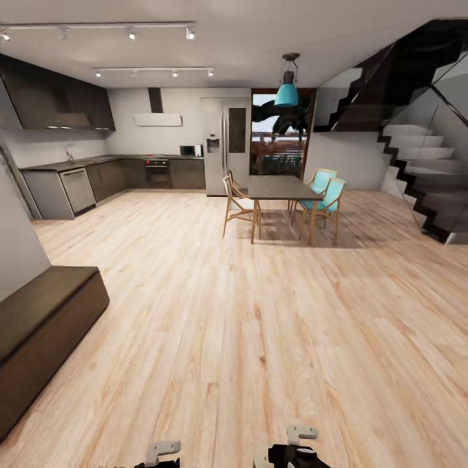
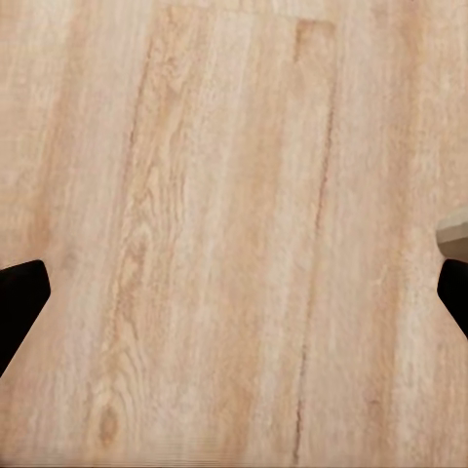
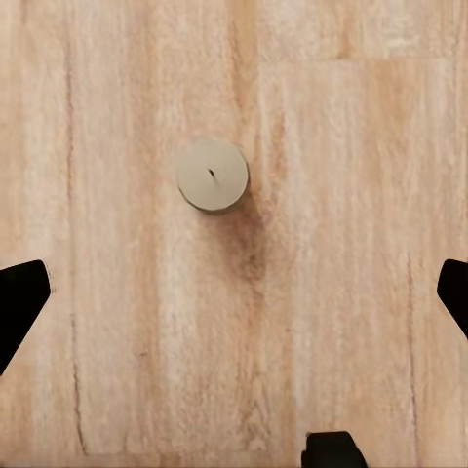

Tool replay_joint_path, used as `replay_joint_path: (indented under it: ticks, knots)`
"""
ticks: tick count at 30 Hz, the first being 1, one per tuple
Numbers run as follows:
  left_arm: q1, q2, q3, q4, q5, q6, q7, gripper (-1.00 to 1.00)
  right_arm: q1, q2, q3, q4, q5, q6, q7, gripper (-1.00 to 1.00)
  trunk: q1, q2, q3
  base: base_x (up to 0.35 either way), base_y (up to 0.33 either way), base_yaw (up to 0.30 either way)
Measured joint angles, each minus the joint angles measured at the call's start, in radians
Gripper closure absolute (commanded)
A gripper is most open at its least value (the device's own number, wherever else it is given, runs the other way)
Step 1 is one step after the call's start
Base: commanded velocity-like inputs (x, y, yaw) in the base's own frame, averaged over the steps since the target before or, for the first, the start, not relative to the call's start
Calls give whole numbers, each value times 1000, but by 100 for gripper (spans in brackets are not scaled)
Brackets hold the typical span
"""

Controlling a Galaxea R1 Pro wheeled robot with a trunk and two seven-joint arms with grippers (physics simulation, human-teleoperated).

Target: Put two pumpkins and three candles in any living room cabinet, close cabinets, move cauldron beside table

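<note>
Head view: an open-plan room with a pale wood-plank floor (image 1: 247, 338). At the near left, against a white wall, stands the long low dark-brown cabinet (image 1: 45, 325), its fronts flush and closed. At the far left, a kitchen with dark grey cupboards (image 1: 130, 174), a built-in oven (image 1: 158, 172), a microwave (image 1: 190, 150) and a steel refrigerator (image 1: 225, 146). At far centre, a dark-topped dining table (image 1: 283, 188) with a wooden chair (image 1: 237, 203) to its left and two turquoise chairs (image 1: 325, 195) to its right, under a teal pendant lamp (image 1: 286, 91). A staircase (image 1: 422, 162) rises at the far right. No legible writing appears anywhere.

Left wrist view: the left gripper (image 2: 234, 292) hangs over bare plank floor, its dark fingertips (image 2: 19, 302) at opposite edges, spread wide and empty.

Right wrist view: the right gripper (image 3: 234, 292), likewise spread wide and empty, hangs above a round beige candle (image 3: 212, 175) with a dark wick, upright on the floor, apart from both fingertips (image 3: 21, 297).
</note>
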Motion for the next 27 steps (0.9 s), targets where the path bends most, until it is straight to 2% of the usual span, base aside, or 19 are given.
replay_joint_path:
  ticks: [19, 27]
  knots:
    - [0, 0, 0, 1, -1, 0, 0, -100, 1, 0, 0, 0, 0, -4, 0, -100, 0, 0, 0, 1, 0, 291]
    - [0, -1, 0, 1, 0, 0, 0, -100, 0, 0, 0, 0, 0, -5, 0, -100, 0, 0, 0, 113, 0, 291]
